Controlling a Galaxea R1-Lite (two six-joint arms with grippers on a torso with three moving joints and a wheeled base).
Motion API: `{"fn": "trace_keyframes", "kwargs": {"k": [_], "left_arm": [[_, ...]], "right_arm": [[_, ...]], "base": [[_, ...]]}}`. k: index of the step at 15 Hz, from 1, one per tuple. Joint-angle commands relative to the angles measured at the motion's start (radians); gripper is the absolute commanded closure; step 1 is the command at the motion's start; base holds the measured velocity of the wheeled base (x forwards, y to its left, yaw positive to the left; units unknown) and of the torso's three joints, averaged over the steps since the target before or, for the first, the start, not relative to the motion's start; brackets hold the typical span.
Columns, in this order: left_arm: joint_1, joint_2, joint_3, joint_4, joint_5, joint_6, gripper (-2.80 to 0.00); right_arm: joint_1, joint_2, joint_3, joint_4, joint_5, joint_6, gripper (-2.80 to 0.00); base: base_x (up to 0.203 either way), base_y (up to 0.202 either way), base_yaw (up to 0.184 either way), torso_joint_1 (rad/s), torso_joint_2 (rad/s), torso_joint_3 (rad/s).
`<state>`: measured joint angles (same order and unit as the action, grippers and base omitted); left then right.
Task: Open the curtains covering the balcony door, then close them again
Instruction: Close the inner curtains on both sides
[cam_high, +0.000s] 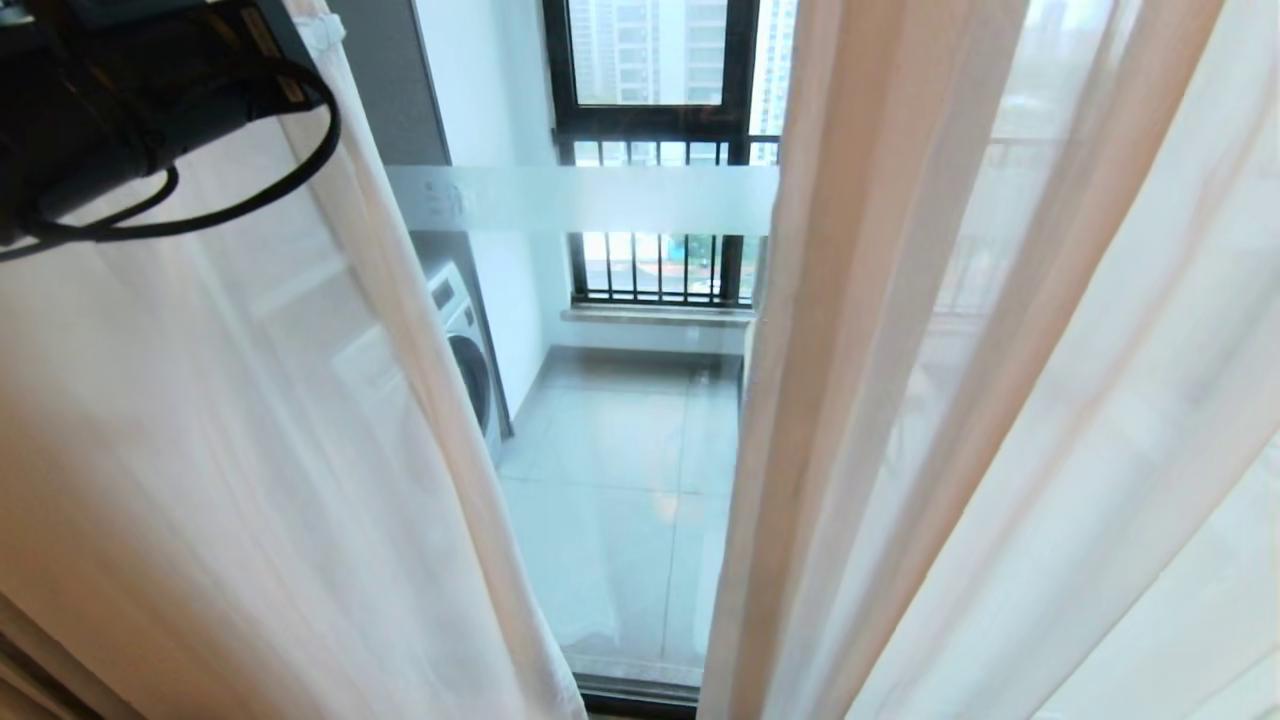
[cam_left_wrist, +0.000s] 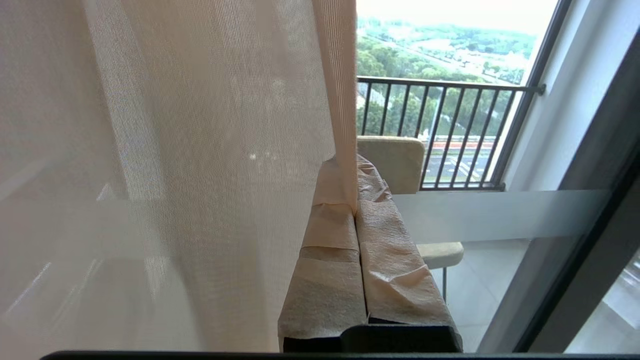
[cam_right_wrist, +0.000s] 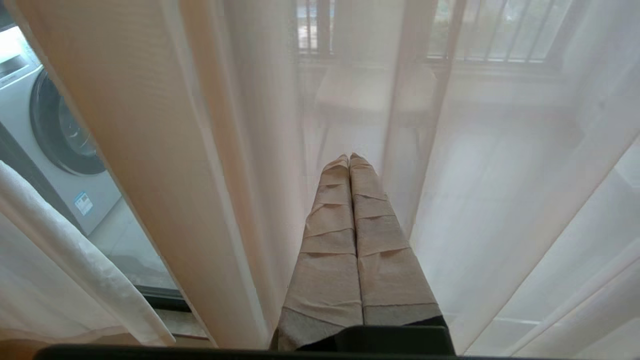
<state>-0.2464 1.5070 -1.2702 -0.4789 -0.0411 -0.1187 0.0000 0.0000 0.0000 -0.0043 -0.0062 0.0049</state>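
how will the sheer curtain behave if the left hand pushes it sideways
Probably floppy: the sheer curtain hangs in loose folds and drapes over the left hand. Likely light, since the washing machine shows through it. It is pinched in the shut fingers and should follow them.

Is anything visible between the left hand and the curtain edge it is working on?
No. In the left wrist view the left hand has its fingers shut, with the hem of the left curtain panel pinched between the fingertips. The balcony door glass lies beyond.
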Motion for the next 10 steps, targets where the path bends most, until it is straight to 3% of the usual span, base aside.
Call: {"fn": "trace_keyframes", "kwargs": {"k": [1, 10], "left_arm": [[-0.009, -0.029, 0.026, -0.003, 0.0, -0.001, 0.0], [-0.031, -0.048, 0.054, -0.003, 0.004, 0.001, 0.0]], "right_arm": [[0.0, 0.0, 0.0, 0.0, 0.0, 0.0, 0.0], [0.0, 0.0, 0.0, 0.0, 0.0, 0.0, 0.0]], "base": [[0.0, -0.187, 0.001, 0.005, 0.0, 0.0], [0.0, -0.189, 0.003, 0.002, 0.0, 0.002]]}}
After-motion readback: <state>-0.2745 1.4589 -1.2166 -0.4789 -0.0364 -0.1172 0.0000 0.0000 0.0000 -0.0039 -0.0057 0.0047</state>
